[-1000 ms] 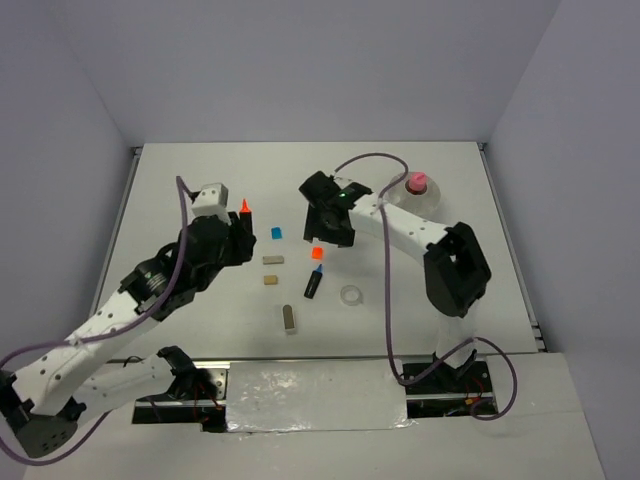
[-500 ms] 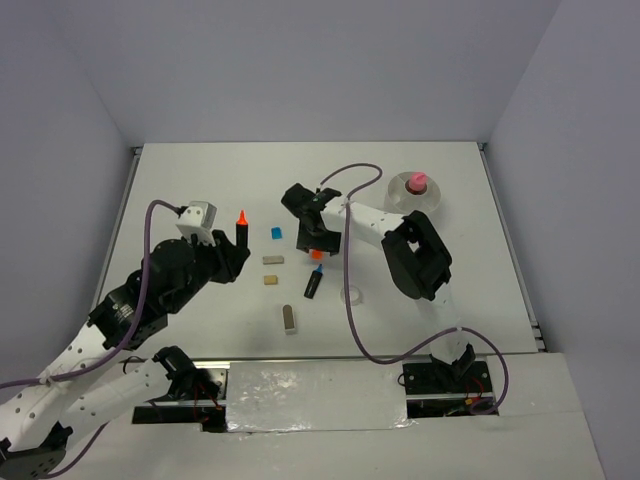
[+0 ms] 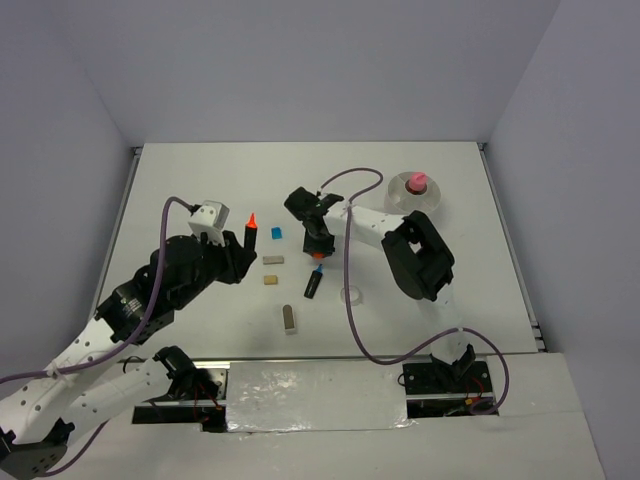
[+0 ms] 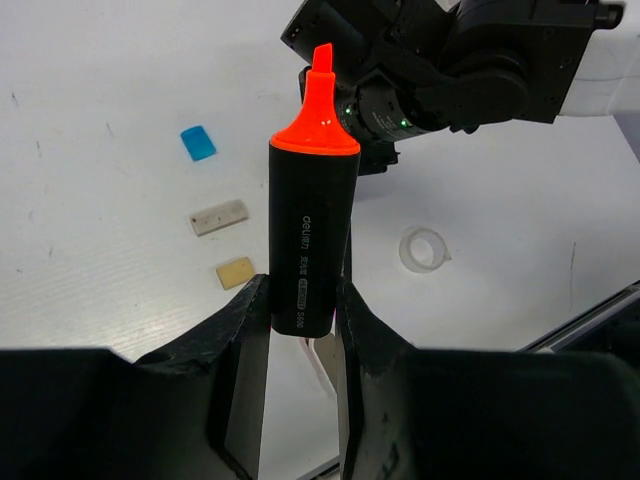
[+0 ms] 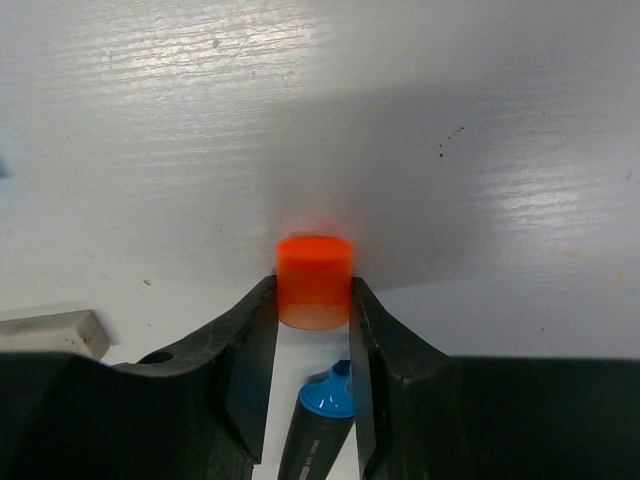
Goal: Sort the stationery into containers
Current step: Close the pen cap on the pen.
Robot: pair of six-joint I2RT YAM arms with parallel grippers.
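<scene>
My left pincer is closed on the smooth black barrel of a highlighter. It holds it upright above the tabletop, with the wedge-shaped orange tip bare. My right pincer is down at the surface with both fingers pressed against the sides of a squat, glossy orange cap. The cap stands on end, and the narrow blue tip of the uncapped blue highlighter lies just beside it.

The tabletop is matte white with a faint streaked grain. Between the arms lie a small blue highlighter cap, a flat grey block and a tan block, close together but apart. The clear tape ring lies flat near the right arm.

The round white dish sits near the far right corner with the pink tube standing in it. I cannot tell which compartment. A broad stretch of white surface runs from the blocks to the far edge and the left edge.
</scene>
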